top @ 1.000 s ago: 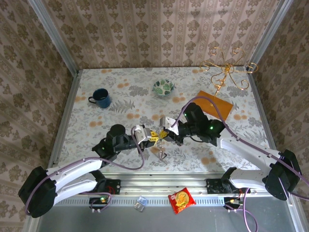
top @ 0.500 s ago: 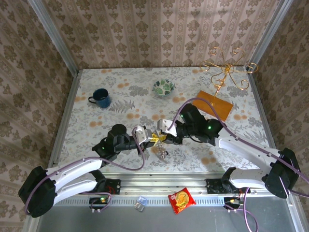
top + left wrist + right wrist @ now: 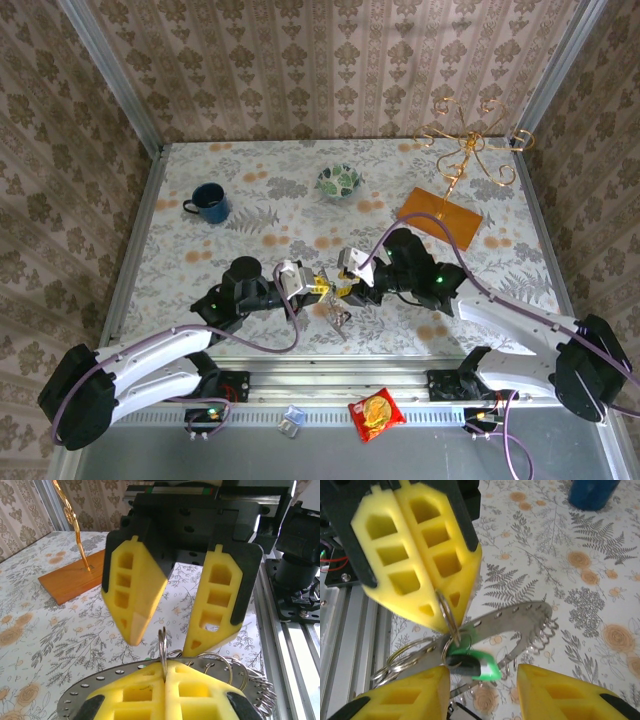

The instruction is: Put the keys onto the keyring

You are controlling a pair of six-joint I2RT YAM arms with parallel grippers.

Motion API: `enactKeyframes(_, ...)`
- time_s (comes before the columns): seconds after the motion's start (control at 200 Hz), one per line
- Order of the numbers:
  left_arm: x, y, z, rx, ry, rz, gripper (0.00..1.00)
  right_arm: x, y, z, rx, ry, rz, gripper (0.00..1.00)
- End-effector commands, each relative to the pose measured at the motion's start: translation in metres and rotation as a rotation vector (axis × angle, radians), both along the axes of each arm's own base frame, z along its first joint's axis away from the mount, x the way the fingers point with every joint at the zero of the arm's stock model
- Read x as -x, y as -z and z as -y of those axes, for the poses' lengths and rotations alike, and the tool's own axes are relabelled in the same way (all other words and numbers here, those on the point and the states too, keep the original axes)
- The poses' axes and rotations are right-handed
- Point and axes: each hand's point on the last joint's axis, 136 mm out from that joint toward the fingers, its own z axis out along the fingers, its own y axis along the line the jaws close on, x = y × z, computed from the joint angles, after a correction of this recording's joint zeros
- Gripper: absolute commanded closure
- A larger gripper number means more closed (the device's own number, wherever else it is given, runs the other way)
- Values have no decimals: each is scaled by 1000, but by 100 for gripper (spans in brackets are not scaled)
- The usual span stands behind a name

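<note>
My left gripper (image 3: 165, 667) is shut on the keyring (image 3: 162, 642), a thin metal loop standing on edge between its yellow pads. From that loop hang the keys (image 3: 477, 666), with their bright green head, well above the table. A flat perforated metal ring (image 3: 520, 617) and several wire rings (image 3: 240, 667) hang with them. My right gripper (image 3: 482, 672) is open, its two fingers on either side of the green head without touching it. From above, the left gripper (image 3: 312, 284) and right gripper (image 3: 343, 280) face each other, with the keys (image 3: 335, 312) dangling below them.
A blue mug (image 3: 208, 202) stands at the back left and a patterned bowl (image 3: 340, 181) at the back middle. A gold wire stand on an orange base (image 3: 440, 210) is at the back right. A red snack packet (image 3: 375, 414) lies on the front rail.
My right gripper has opened and drawn back a little to the right, away from the bunch. The left gripper has just closed on the loop, almost in place.
</note>
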Motion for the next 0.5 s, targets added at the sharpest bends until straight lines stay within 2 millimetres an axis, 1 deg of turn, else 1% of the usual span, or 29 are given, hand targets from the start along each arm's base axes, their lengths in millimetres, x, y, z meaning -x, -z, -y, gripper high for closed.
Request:
enactKeyframes(0.0,5,-20,2,69,27,30,100,5,-6,-14,-74,-52,-20,58)
enactKeyframes(0.135,5,-20,2,72,29,32,100,7,1,-19,-68,-84,-48,57)
enactKeyframes(0.2,5,-20,2,72,32,29,100,7,3,-20,-67,-91,-54,60)
enactKeyframes(0.36,5,-20,1,68,27,35,100,6,1,-19,-56,-91,-49,71)
enactKeyframes(0.495,5,-18,-1,60,22,42,100,6,2,-13,-20,-81,-42,82)
